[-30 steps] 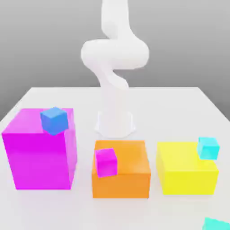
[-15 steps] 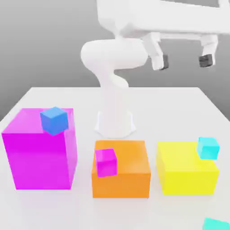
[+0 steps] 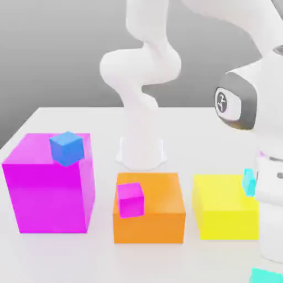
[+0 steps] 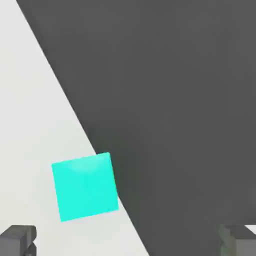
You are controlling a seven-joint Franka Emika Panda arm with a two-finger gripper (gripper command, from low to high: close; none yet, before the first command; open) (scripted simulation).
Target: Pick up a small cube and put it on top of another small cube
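The small greenish-teal cube lies on the white table right by its edge. In the exterior view it peeks in at the lower right corner. My gripper hangs above it, open, with one dark fingertip over the white table and the other far off over the dark floor; nothing is between them. The small magenta-pink cube sits on the front left part of the orange block. My arm reaches down at the exterior view's right.
A big magenta block at the exterior view's left carries a small blue cube. The yellow block bears a sky-cyan cube, mostly behind my arm. The robot base stands at the table's back middle.
The arm has swung from high above the table down to the exterior view's front right, now covering most of the sky-cyan cube and part of the yellow block. The cubes have not moved.
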